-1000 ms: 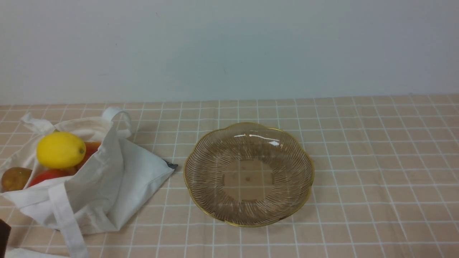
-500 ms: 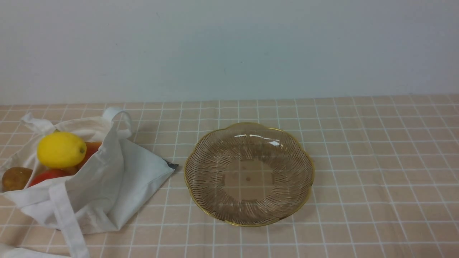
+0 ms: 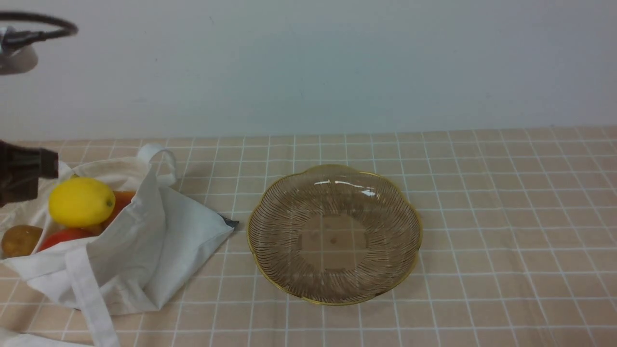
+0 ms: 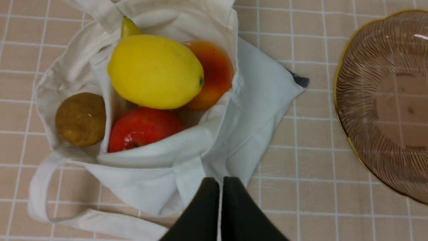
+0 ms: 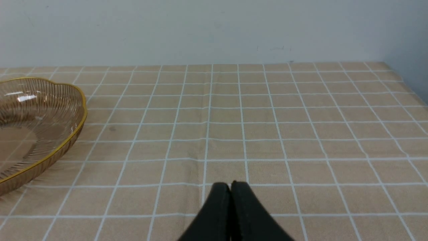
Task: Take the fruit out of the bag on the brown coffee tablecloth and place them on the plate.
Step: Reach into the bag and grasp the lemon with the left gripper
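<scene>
We saw the bag [image 3: 144, 241] at the tabletop's left edge, w/ the lemon [image 3: 81, 201] on top, long axis approx left-right, nub end twd the right edge. The plate [image 3: 289, 231] sat mid-tabletop. Both the left jaws, above the bag, and the right jaws were pressed together.

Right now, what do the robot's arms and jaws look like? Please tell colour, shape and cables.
The left gripper and the right gripper each end in two smooth matte black jaws, broad at the base and narrowing to rounded tips, with no markings visible. In the front view, the left arm shows as a dark blocky part, with a thin black cable loop above it.
</scene>
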You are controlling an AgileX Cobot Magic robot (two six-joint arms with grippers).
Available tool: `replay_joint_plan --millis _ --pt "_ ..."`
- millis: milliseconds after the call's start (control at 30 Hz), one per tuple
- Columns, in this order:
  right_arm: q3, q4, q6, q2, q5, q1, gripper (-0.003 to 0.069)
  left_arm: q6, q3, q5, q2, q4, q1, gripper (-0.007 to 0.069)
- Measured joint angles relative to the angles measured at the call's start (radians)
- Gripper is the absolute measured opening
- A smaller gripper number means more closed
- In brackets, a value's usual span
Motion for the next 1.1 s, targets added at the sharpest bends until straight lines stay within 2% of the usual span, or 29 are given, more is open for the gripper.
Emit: replay_joint_plan --millis 200,333,433,467,567,600,633,667,700,767,1100 --pt "0.000 0.000 0.000 0.000 0.000 0.000 -0.0014 -0.008 -0.102 -0.001 0.179 0.011 0.052 -0.0002" --pt "0.000 0.000 0.000 0.000 0.000 0.000 -0.0014 0.050 -0.129 -0.009 0.284 0.003 0.054 0.0056" --pt "0.000 0.000 0.000 0.000 0.000 0.000 -0.0014 0.106 -0.130 -0.056 0.348 -0.001 0.054 0.0176" --pt "0.000 0.000 0.000 0.000 0.000 0.000 -0.0014 0.121 -0.130 -0.077 0.368 0.000 0.054 0.0258" --pt "0.000 0.000 0.000 0.000 0.000 0.000 -0.0014 0.134 -0.131 -0.118 0.403 0.007 0.054 0.0412" --pt "0.000 0.000 0.000 0.000 0.000 0.000 -0.0014 0.137 -0.132 -0.141 0.427 0.010 0.054 0.0528" --pt "0.000 0.000 0.000 0.000 0.000 0.000 -0.0014 0.137 -0.132 -0.143 0.430 0.010 0.054 0.0542" --pt "0.000 0.000 0.000 0.000 0.000 0.000 -0.0014 0.138 -0.133 -0.168 0.457 0.016 0.054 0.0625" --pt "0.000 0.000 0.000 0.000 0.000 0.000 -0.0014 0.138 -0.133 -0.176 0.469 0.018 0.054 0.0652" --pt "0.000 0.000 0.000 0.000 0.000 0.000 -0.0014 0.141 -0.133 -0.189 0.497 0.033 0.054 0.0679" --pt "0.000 0.000 0.000 0.000 0.000 0.000 -0.0014 0.141 -0.134 -0.194 0.582 0.107 0.054 0.0683"
